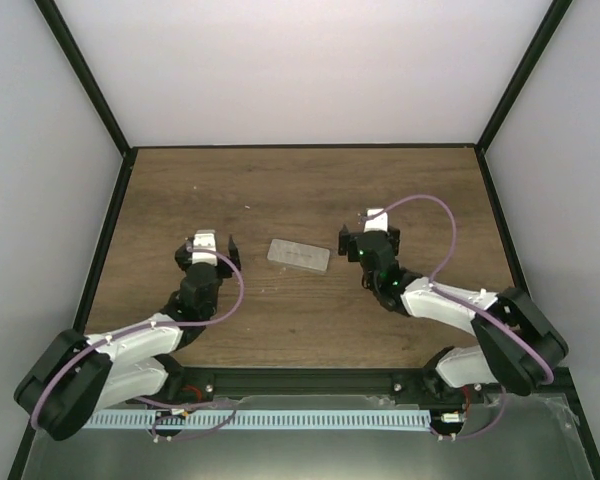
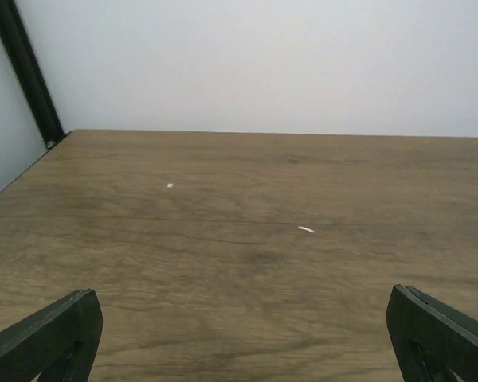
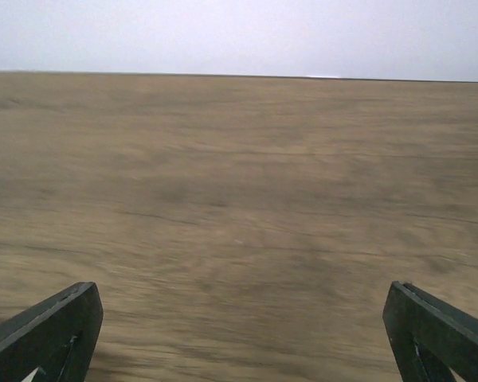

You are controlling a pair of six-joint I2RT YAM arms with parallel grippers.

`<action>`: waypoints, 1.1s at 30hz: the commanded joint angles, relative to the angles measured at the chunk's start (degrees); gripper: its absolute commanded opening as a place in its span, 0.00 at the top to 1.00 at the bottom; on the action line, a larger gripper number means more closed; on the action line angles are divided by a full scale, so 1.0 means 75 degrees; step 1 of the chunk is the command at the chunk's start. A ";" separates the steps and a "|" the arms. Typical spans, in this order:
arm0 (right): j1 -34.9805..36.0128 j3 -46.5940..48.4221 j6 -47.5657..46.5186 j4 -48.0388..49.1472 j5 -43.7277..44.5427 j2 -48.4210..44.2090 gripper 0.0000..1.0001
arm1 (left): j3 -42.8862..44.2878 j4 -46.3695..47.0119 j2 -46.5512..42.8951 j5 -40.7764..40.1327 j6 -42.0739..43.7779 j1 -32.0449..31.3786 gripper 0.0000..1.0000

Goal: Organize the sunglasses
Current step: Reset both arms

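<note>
The red-framed sunglasses do not show in any view. A closed grey oblong case (image 1: 298, 255) lies flat at the middle of the wooden table (image 1: 300, 190), between the two arms. My left gripper (image 1: 208, 243) is open and empty, raised well over the table to the left of the case. My right gripper (image 1: 370, 234) is open and empty to the right of the case. In the left wrist view the gripper (image 2: 243, 342) has its jaws wide apart over bare wood. The right wrist view shows the same for its gripper (image 3: 243, 338).
Black frame posts and pale walls enclose the table on the left, back and right. Two small white specks (image 2: 306, 229) lie on the wood ahead of the left gripper. A black rail (image 1: 310, 383) runs along the near edge.
</note>
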 commanded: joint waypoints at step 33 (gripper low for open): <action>-0.3881 -0.2708 -0.1085 0.6878 0.0106 0.1053 0.00 | -0.0223 0.2500 0.1057 0.2311 0.0358 0.4081 0.00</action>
